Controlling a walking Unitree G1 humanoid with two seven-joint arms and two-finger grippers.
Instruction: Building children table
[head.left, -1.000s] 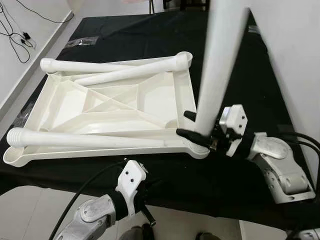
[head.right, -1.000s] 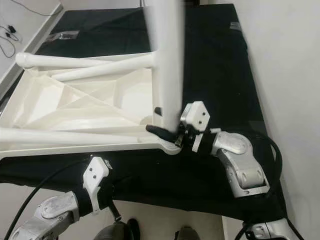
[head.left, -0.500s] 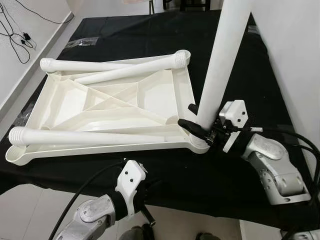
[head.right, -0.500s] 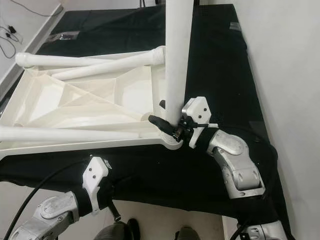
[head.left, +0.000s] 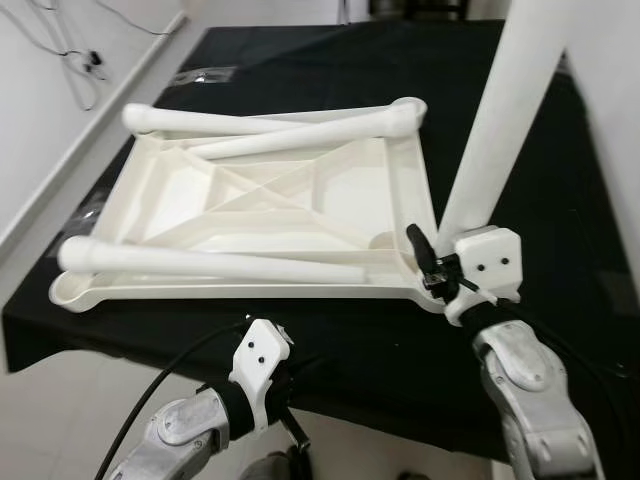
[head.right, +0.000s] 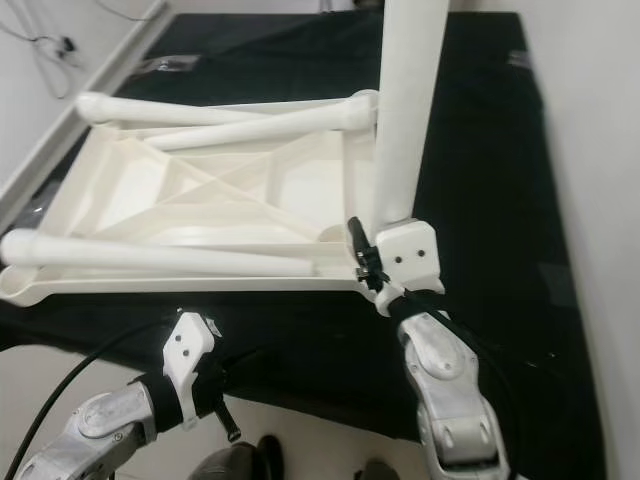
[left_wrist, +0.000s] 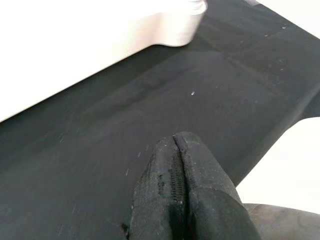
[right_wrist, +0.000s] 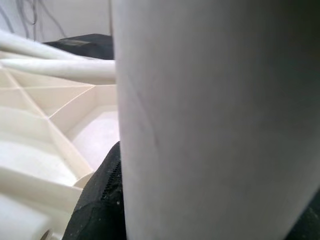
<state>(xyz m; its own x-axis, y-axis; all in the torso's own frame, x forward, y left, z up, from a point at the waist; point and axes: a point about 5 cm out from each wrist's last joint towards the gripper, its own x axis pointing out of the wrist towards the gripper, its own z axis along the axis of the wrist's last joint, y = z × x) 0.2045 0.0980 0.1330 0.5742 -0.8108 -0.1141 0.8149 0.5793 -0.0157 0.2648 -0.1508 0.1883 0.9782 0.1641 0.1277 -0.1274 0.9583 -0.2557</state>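
- Right tool (head.left: 432, 268) is clamped around the foot of the upright white leg (head.left: 500, 130), just where it meets the near corner socket of the upside-down tabletop (head.left: 270, 200); one black finger (right_wrist: 97, 200) shows pressed against the leg in the right wrist view.
- Risk: the leg leans away from the tool at its top. If it is pushed down at that tilt, it may jam or skid off the socket instead of seating.
- Risk: the grip sits very low on a long leg, so the top could swing and twist out of the hold.
- Three loose legs (head.left: 220, 262) lie across the tabletop beside the tool; a jolt to the tabletop could roll them off.
- Left tool (left_wrist: 181, 190), fingers pressed together and holding nothing, hangs above the near edge of the black-covered table (head.left: 560, 200), so nothing steadies the tabletop against sliding.
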